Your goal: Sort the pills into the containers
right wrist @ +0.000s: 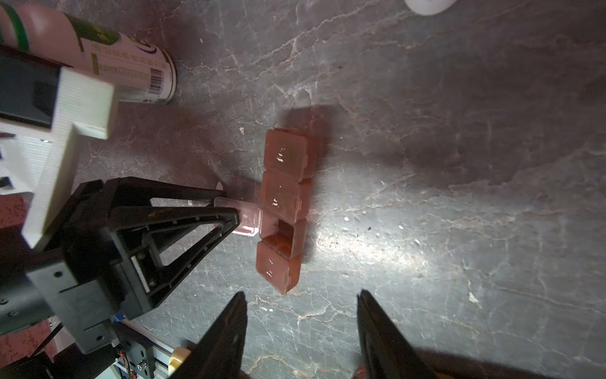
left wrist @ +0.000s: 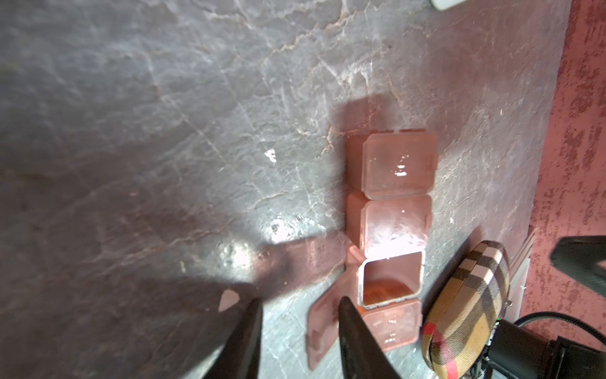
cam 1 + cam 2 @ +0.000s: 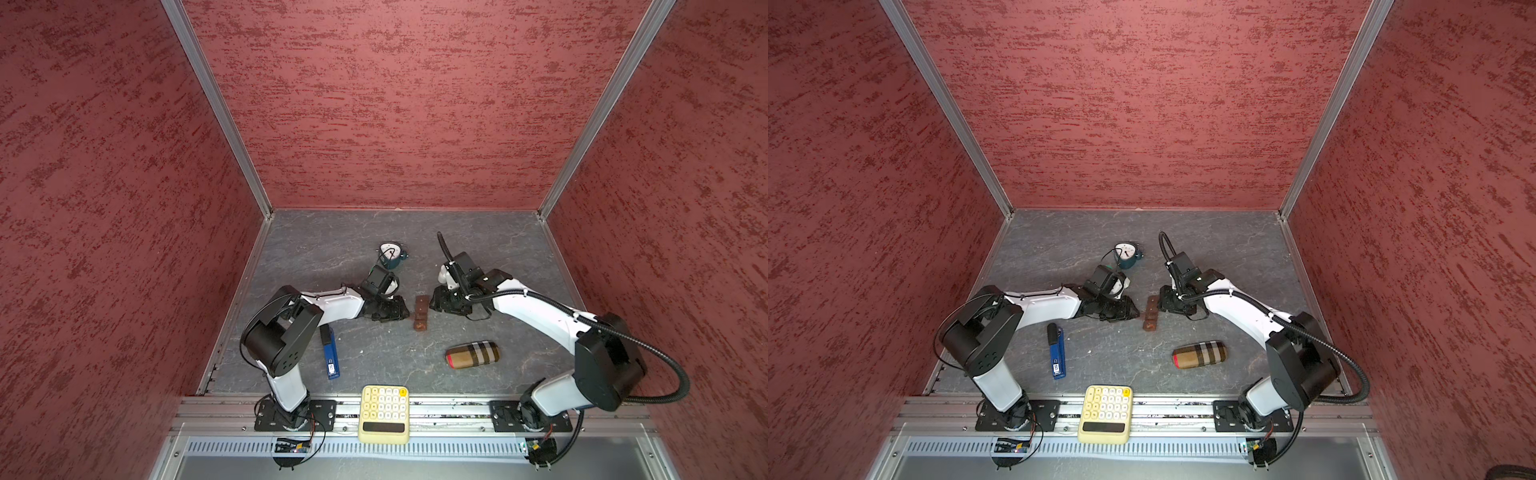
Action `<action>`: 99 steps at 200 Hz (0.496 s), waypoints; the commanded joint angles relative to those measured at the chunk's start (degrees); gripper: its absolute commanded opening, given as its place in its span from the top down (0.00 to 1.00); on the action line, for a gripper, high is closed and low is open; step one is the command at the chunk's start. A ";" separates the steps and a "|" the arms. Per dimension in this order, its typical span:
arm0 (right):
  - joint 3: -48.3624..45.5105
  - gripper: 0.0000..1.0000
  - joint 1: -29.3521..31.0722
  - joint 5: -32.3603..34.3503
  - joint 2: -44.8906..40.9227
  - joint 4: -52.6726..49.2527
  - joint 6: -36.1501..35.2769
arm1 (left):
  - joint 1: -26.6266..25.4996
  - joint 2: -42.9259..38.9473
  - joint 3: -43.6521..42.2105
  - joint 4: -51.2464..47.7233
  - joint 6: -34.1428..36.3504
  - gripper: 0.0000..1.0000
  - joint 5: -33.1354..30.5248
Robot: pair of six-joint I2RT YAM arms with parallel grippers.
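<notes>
The grey, pale-veined stone-look counter [image 3: 478,249] carries a dark-brown plastic strip of four small square compartments [image 3: 421,312]. It lies flat between the left pincer [image 3: 405,311] and the right pincer [image 3: 433,302], with one lid folded open towards the left pincer. A tan plaid oblong case [image 3: 472,354] lies near the right pincer, towards that arm's base. A teal round clock [image 3: 391,254] sits beyond the left pincer, and a blue-and-black oblong stapler [image 3: 330,353] lies well back from it.

The white-and-black left arm [image 3: 336,305] is reaching forward with its elbow bent, pointing its black two-fingered left gripper [image 3: 403,312] inward toward the middle, jaws standing slightly apart. The white-and-black right arm [image 3: 540,311] is facing it from the opposite side, holding its black two-fingered right gripper [image 1: 301,328] tilted downward, jaws about half open and empty.
</notes>
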 commanded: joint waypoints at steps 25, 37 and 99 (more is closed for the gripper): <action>4.64 0.41 -1.41 2.87 1.31 -1.72 -1.92 | 0.01 -3.56 0.41 0.57 0.84 0.50 1.25; 6.57 0.37 -2.02 4.81 1.74 -3.11 -2.26 | -0.04 -3.96 0.41 0.87 0.78 0.48 1.68; 20.23 0.21 -5.71 17.98 8.86 -12.09 -4.05 | -0.14 -10.86 -1.10 2.54 0.35 0.37 1.16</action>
